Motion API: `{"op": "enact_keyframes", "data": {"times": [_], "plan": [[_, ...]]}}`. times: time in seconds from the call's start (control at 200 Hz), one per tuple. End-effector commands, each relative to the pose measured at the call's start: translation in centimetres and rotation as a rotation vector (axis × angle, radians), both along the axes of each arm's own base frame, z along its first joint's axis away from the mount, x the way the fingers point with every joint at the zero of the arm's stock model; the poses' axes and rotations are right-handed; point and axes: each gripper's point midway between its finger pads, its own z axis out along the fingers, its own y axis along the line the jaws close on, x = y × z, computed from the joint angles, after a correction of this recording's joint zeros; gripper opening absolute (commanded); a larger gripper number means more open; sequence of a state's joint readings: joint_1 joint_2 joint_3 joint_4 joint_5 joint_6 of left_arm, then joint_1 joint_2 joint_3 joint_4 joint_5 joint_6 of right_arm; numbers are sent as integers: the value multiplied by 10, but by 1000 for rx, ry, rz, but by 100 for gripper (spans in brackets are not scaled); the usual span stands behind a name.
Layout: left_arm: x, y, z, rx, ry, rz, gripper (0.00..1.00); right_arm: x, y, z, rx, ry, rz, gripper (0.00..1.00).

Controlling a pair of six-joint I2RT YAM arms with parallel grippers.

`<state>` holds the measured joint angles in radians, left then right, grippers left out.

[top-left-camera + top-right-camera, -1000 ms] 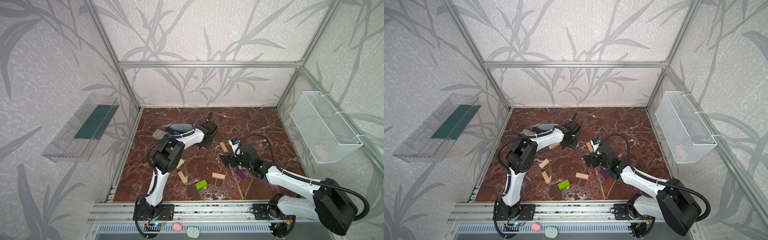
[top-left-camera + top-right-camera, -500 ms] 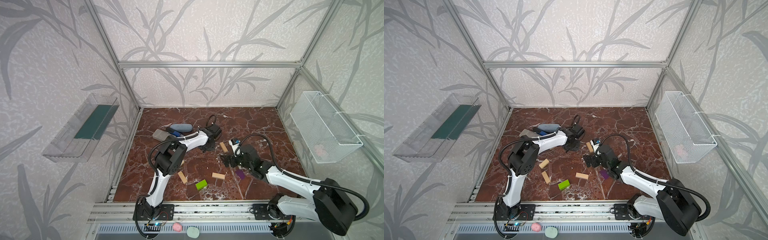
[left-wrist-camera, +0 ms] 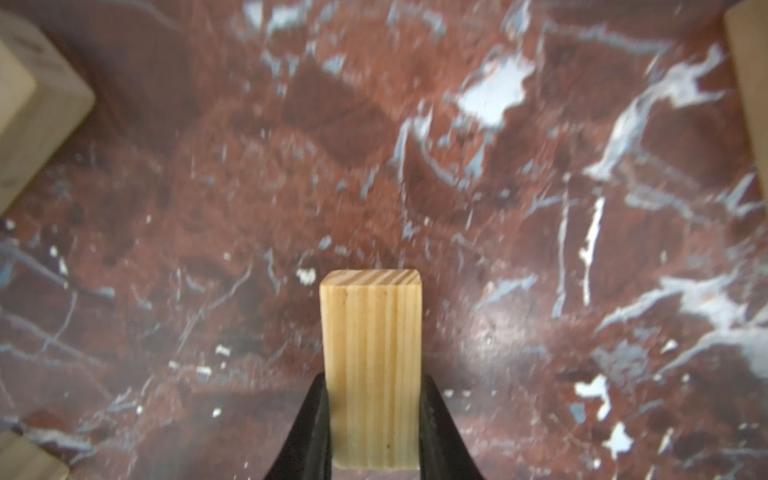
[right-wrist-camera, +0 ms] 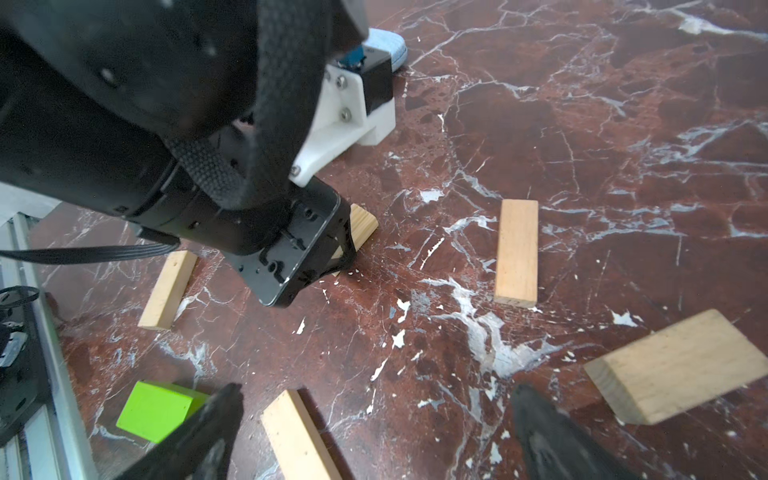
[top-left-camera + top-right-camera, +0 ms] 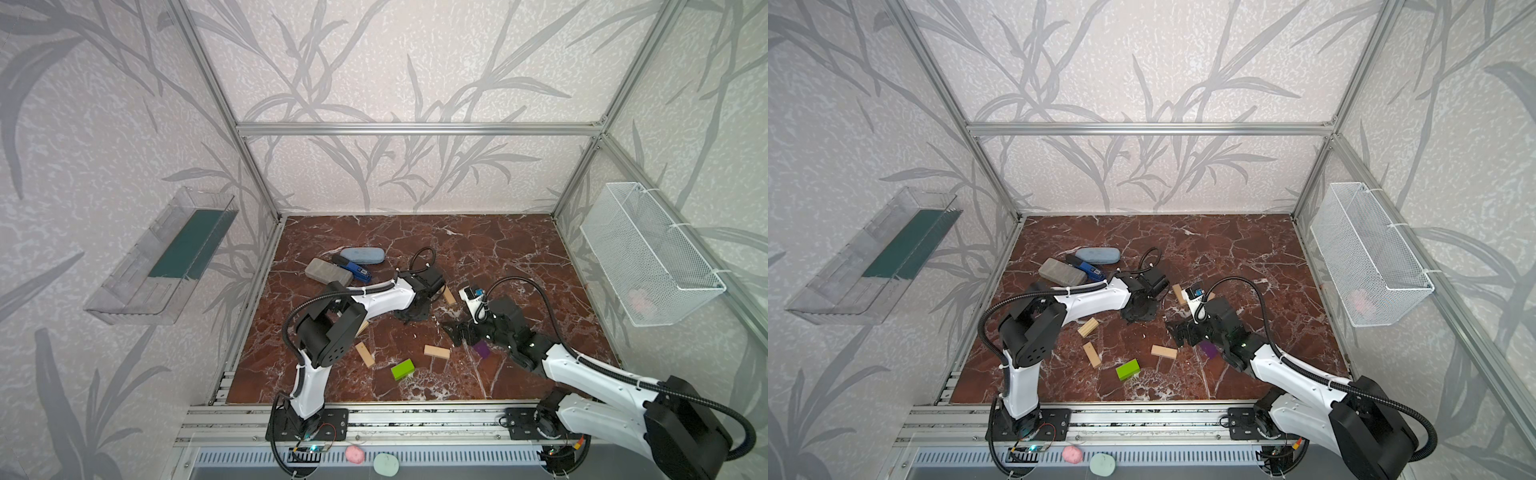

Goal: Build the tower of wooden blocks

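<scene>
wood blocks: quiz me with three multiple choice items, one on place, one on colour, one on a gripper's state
1. The green block lies: A front middle; B far back; C far right.
2. Tucked partly under the right arm is a block coloured: A red; B purple; C yellow.
3. The left gripper is: A open and empty; B shut on something green; C shut on a pale block.
Key: A, both top views show it near the front; B, the purple block peeks out beneath that arm; C, the left wrist view shows it clamping the wood.
</scene>
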<state>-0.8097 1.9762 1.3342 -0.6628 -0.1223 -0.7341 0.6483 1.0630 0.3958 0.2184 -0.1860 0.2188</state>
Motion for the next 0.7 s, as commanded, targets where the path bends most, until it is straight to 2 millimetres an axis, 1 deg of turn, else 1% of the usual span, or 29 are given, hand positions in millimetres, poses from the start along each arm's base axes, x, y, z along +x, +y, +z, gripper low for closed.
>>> {"op": "enact_keyframes", "data": {"times": [0.0,0.13,0.255,0.31,0.405,0.49,0.695], "plan": [[-15,5,-1,-9,21,47,24,-4,5,9,31,-42,37,99],[-21,0,-1,-14,15,44,24,-2,6,8,25,-41,37,99],[-20,-1,-1,-7,6,39,26,-2,7,9,27,-42,40,99],[-20,0,-1,2,8,37,28,-1,6,9,25,-45,36,99],[-20,-2,0,3,9,25,35,0,5,11,25,-51,31,99],[-21,-1,0,7,8,29,38,0,5,12,27,-58,28,99],[-19,-3,-1,1,2,35,39,2,5,13,28,-67,25,99]]}}
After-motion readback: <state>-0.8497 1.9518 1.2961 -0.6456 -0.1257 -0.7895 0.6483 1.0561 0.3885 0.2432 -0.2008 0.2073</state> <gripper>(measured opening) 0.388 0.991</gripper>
